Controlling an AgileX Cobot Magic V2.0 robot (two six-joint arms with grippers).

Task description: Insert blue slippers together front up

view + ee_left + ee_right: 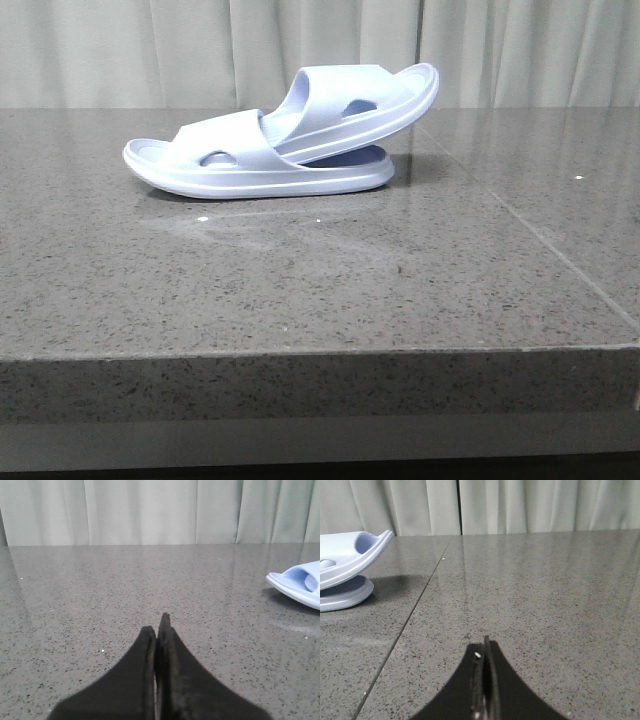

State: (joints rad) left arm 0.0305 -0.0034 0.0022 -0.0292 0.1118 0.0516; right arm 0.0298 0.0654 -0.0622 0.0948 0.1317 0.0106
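Blue slippers (280, 140) sit upper centre of the front view, on the grey stone table (300, 290). They're already nested: lower slipper (260, 178) flat on its sole, upper slipper (350, 105) with one end pushed in under the lower one's strap, the other end tilted up toward upper right and overhanging. Looks like the strap is what holds the top one in place, so the pair stays put without being gripped. My read: insertion is done or nearly so. Can't tell from here which end is the toe, so "front up" is unconfirmed.

Left gripper (159, 630): fingers pressed together, nothing between them, low over bare table. In the left wrist view one slipper tip shows at the right edge, well apart from the fingers.

Right gripper (485, 655): also pressed together, empty. In the right wrist view the raised end and the sole under it show at the upper left edge, well apart too.

Neither arm shows in the front view, so both are likely pulled back clear of the pair.

Surroundings: pale curtain (300, 40) behind the table, a seam in the tabletop (520, 220) running diagonally at right. Nothing else on the table in any view, and nothing between either gripper and the slippers. Glossy top could let the pair slide if nudged.
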